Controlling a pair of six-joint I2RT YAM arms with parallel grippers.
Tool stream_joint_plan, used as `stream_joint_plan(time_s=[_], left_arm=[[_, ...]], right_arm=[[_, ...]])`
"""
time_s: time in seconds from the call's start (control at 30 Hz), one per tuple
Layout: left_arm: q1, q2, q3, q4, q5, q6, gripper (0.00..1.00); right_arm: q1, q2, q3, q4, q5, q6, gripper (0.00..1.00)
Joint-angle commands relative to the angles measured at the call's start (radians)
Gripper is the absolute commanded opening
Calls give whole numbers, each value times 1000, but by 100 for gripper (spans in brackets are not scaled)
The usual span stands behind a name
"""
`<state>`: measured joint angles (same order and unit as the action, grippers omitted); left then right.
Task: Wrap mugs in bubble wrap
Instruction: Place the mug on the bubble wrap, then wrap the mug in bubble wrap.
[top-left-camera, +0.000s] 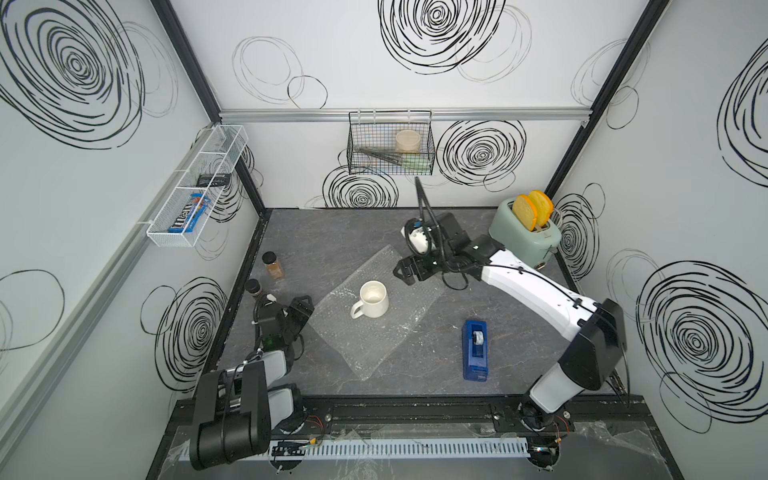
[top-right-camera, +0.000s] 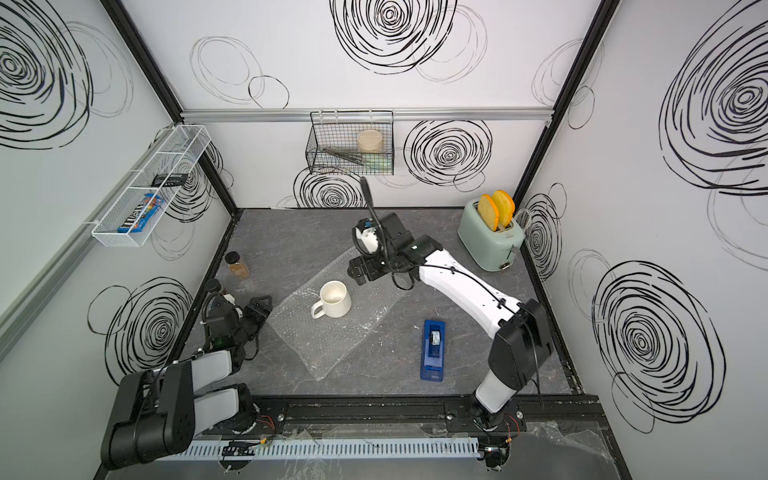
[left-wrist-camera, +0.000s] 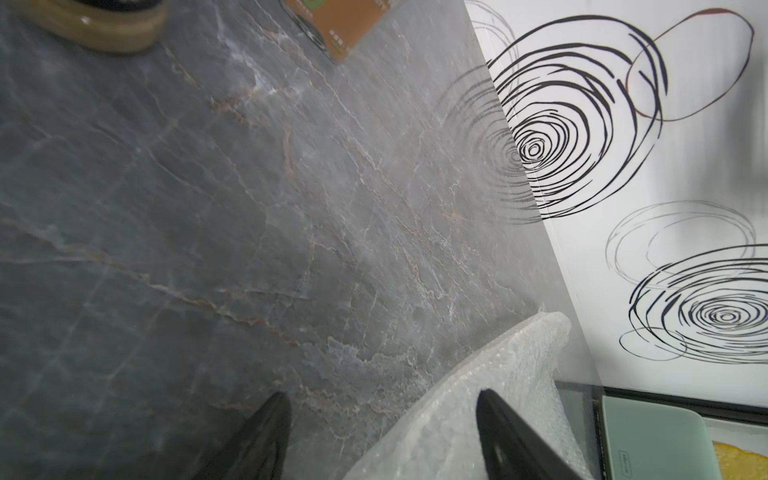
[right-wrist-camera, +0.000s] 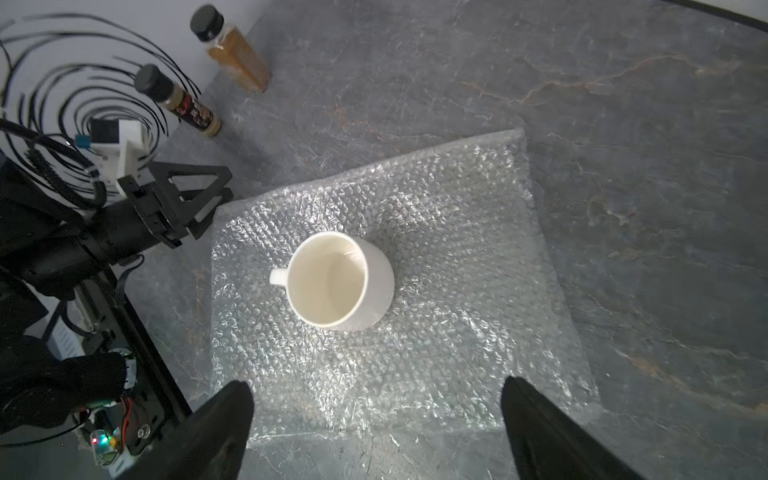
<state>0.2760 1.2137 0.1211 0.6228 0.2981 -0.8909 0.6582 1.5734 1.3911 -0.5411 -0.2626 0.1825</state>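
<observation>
The right gripper (right-wrist-camera: 376, 386) hangs empty, jaws spread wide, over the wrap's (right-wrist-camera: 457, 232) far edge. The left gripper (left-wrist-camera: 382, 395), jaws also apart, straddles the wrap's left corner, perhaps touching it. The mug (top-left-camera: 372, 298) stands upright mid-wrap, handle toward the left gripper.

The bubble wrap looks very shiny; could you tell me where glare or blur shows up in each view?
Right wrist view: white glints speckle the bubble wrap, while the mug is sharp. Left wrist view: a jar is blurred. Both top views: only faint sheen on it.
</observation>
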Motion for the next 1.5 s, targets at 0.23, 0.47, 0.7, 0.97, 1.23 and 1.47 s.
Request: stream_joint_plan(time_s=[0.23, 0.47, 0.7, 0.97, 1.23, 1.47], left_arm=[[10, -134, -29, -27, 4, -2, 84], [3, -120, -22, -113, 11, 5, 94], [-30, -70, -49, -83, 44, -16, 85], [-68, -101, -71, -49, 65, -59, 70], [-80, -182, -62, -143, 28, -35, 55], [-98, -301, -37, -254, -6, -11, 24]], right_arm=[[-48, -101, -213, 187, -153, 44, 97], [-49, -108, -224, 180, -152, 43, 97], [-51, -119, -221, 178, -154, 44, 97], [-51, -127, -232, 172, -154, 42, 97], [-50, -130, -247, 176, -157, 43, 98], [-51, -133, -265, 181, -161, 46, 100]])
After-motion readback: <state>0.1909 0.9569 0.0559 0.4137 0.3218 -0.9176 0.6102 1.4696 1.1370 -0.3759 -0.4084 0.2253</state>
